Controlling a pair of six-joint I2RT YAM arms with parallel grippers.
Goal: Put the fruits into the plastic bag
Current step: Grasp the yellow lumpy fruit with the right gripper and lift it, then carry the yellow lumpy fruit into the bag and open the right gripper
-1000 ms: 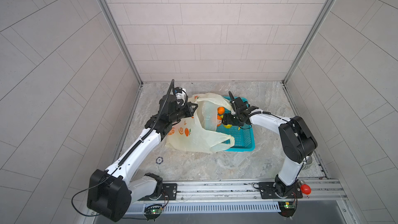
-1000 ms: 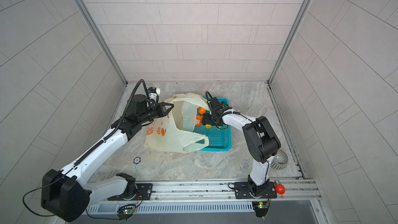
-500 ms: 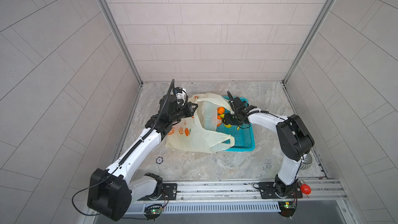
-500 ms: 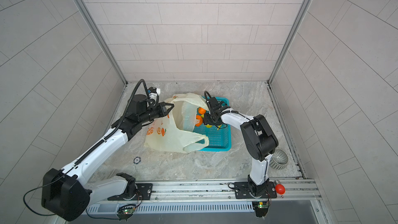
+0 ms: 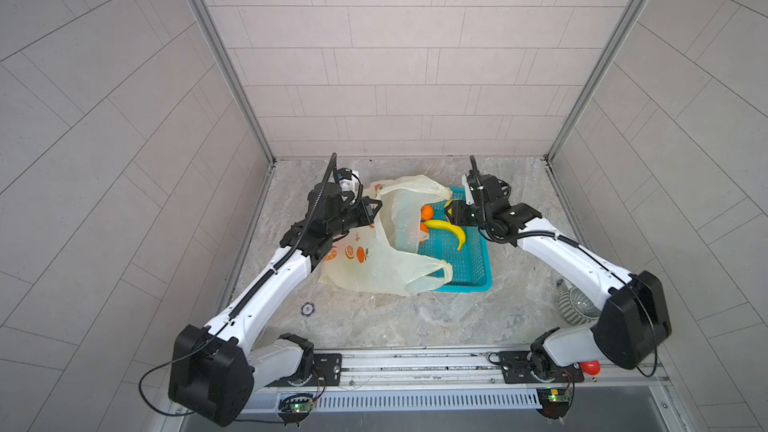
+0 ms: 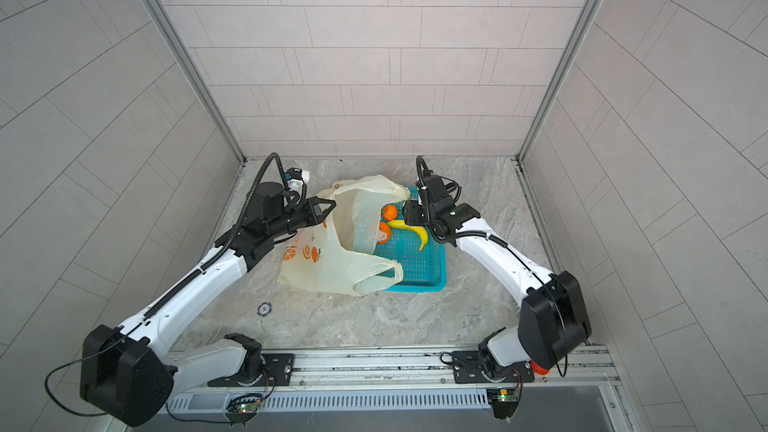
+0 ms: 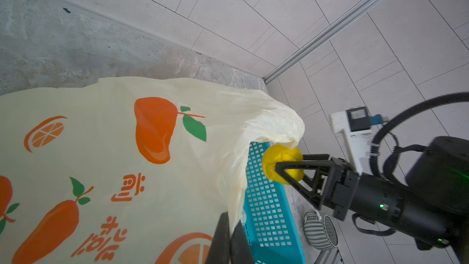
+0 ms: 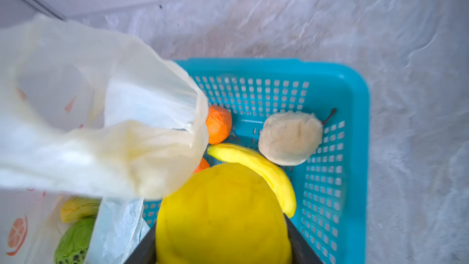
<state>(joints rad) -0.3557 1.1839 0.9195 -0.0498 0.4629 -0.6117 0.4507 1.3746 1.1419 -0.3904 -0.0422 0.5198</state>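
Our right gripper [image 7: 288, 167] pinches the yellow fruit [image 8: 220, 212] above the basket [image 5: 465, 261]; our left gripper [image 5: 376, 206], pressed together on the plastic bag [image 5: 374, 259] (draped over that basket), lifts its mouth: we should release deep inside.

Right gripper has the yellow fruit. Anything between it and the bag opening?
Yes: a loose upper flap of the plastic bag sags partly across its opening, against the yellow fruit in the right gripper. Left gripper pinches the rim.

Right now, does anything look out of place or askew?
Yes: the plastic bag sags across the teal basket, half hiding an orange fruit, and one handle loop lies across the basket's front.
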